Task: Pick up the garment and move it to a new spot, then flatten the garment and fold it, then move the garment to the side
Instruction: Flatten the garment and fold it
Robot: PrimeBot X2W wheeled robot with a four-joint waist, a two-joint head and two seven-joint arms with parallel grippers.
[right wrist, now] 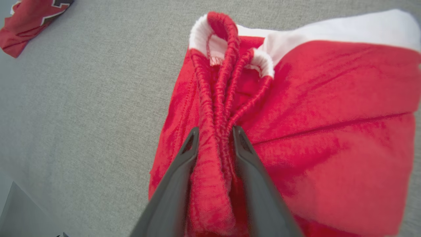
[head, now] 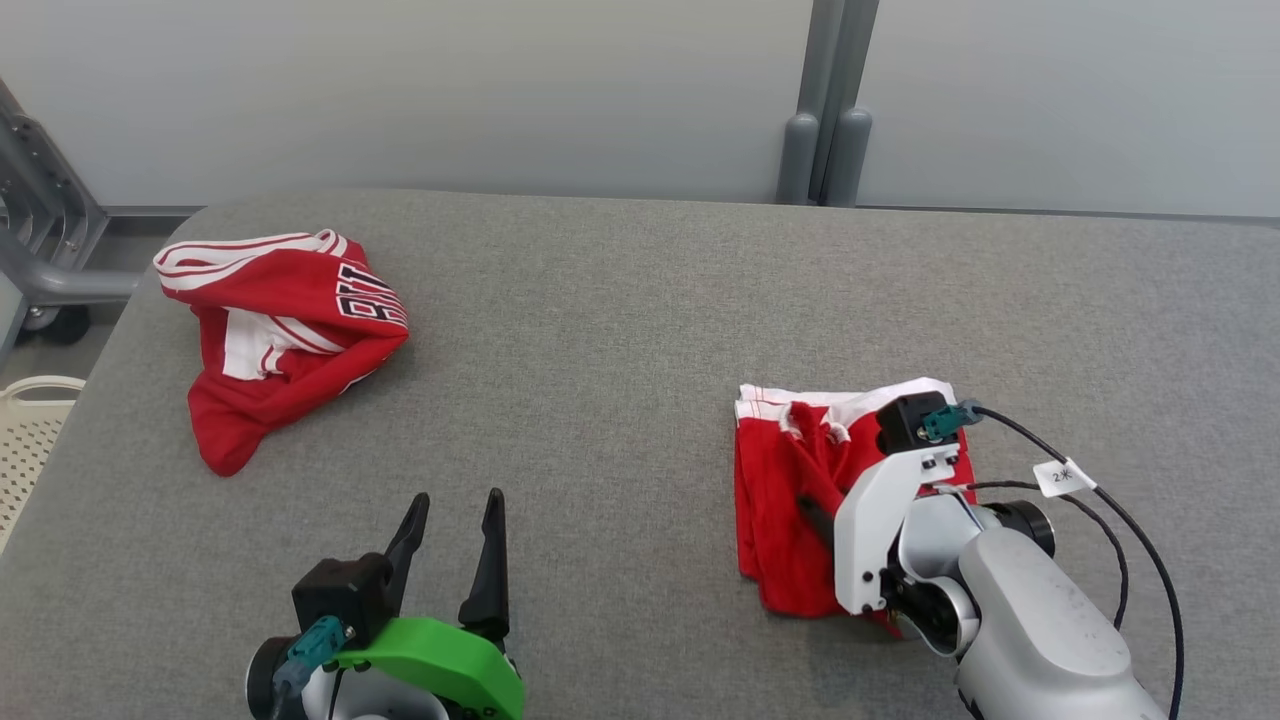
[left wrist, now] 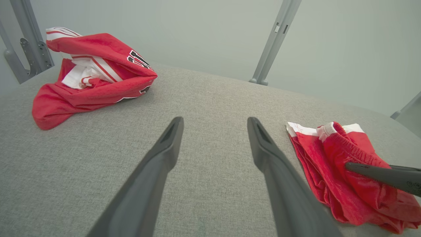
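The garment [head: 780, 500], red shorts with a white waistband, lies folded on the grey table [head: 620, 330] at the right. My right gripper [right wrist: 215, 130] reaches down onto it, jaws a little apart, with a bunched ridge of the red cloth [right wrist: 217, 158] filling the gap and touching both fingers. In the left wrist view one dark right finger [left wrist: 378, 174] rests on the garment [left wrist: 329, 158]. My left gripper [head: 458, 495] hovers open over bare table near the front edge, well left of the garment, with nothing between its fingers [left wrist: 158, 164].
A crumpled red jersey [head: 290, 340] with white stripes and black lettering lies at the table's far left. A white basket [head: 30, 430] stands off the left edge beside a grey metal frame [head: 40, 230]. Grey posts [head: 825, 120] rise behind the table against the wall.
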